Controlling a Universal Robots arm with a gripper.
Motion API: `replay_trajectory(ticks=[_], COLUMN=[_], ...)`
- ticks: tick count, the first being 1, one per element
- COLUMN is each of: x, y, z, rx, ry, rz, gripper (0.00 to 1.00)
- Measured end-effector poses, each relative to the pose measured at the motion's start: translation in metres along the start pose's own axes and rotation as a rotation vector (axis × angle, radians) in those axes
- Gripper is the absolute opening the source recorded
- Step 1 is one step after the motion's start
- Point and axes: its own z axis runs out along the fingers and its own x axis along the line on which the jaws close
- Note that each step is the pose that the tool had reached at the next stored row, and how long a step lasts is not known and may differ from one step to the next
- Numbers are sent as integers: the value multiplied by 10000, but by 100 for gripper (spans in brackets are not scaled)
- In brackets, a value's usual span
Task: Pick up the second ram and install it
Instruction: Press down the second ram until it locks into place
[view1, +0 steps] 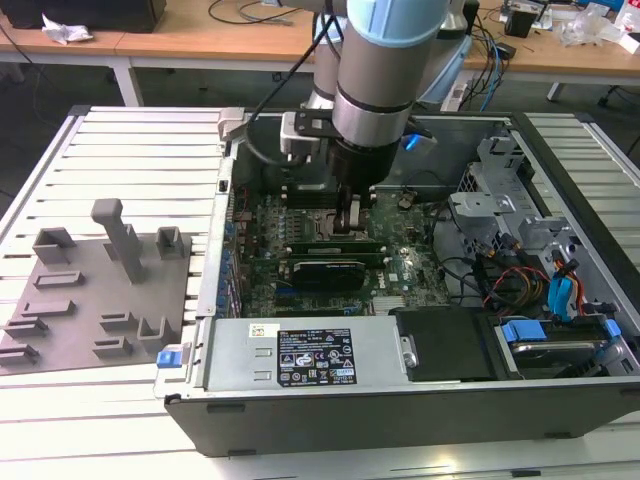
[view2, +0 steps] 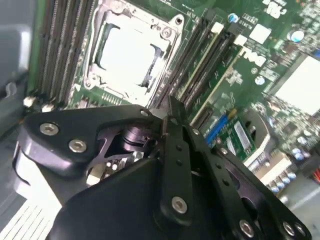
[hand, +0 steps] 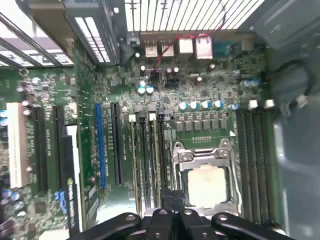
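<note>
Green motherboard lies inside the open computer case at the centre of the exterior view, and the gripper reaches down into it from the upper middle of the frame. Its fingers are pressed together at the memory slots beside the processor socket. The second ram is not between them. A grey fixture tray rests on the slatted worktop at the exterior view's left.
</note>
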Motion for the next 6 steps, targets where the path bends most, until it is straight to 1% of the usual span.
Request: replay_trajectory(ticks=[1, 6], x=[-10, -10], y=[6, 6], z=[-112, -113], rx=[0, -1], ry=[-8, -19], rz=[0, -1], gripper=[11, 11])
